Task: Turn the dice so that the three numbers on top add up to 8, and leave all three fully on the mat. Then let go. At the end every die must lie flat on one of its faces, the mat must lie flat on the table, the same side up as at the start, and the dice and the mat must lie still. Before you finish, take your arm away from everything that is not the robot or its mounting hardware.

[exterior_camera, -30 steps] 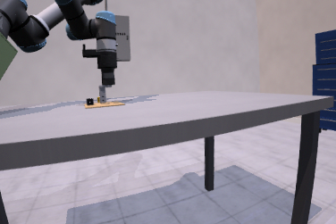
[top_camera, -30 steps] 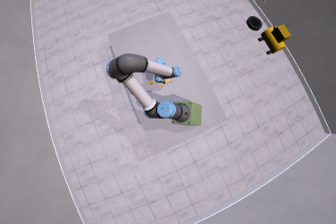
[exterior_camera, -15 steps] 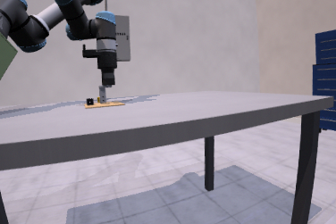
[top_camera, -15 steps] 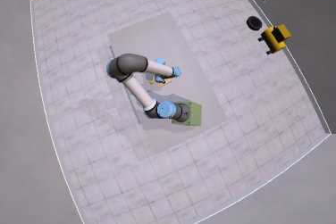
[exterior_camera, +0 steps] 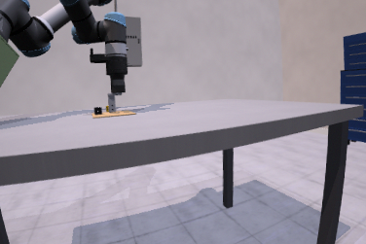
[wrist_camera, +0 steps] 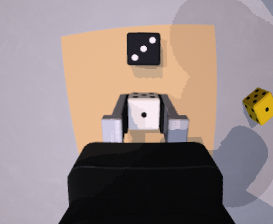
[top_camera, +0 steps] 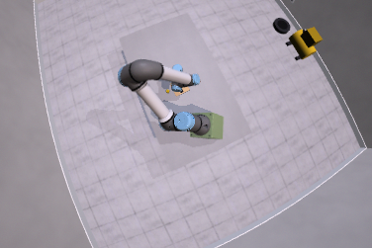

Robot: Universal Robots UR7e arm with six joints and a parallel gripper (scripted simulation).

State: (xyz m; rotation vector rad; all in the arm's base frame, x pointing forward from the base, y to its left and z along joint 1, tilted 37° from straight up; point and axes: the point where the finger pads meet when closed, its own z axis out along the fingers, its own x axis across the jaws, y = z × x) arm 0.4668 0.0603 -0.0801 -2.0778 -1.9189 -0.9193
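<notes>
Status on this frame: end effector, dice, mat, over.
End effector shut on white die, one facing camera. Black die on mat shows three. Yellow die off mat.

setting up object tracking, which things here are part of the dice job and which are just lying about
Part of the job:
- white die, between the fingers
- black die
- yellow die, off the mat
- orange mat

Just lying about:
- yellow cart
- tyre
- blue cabinet
</notes>
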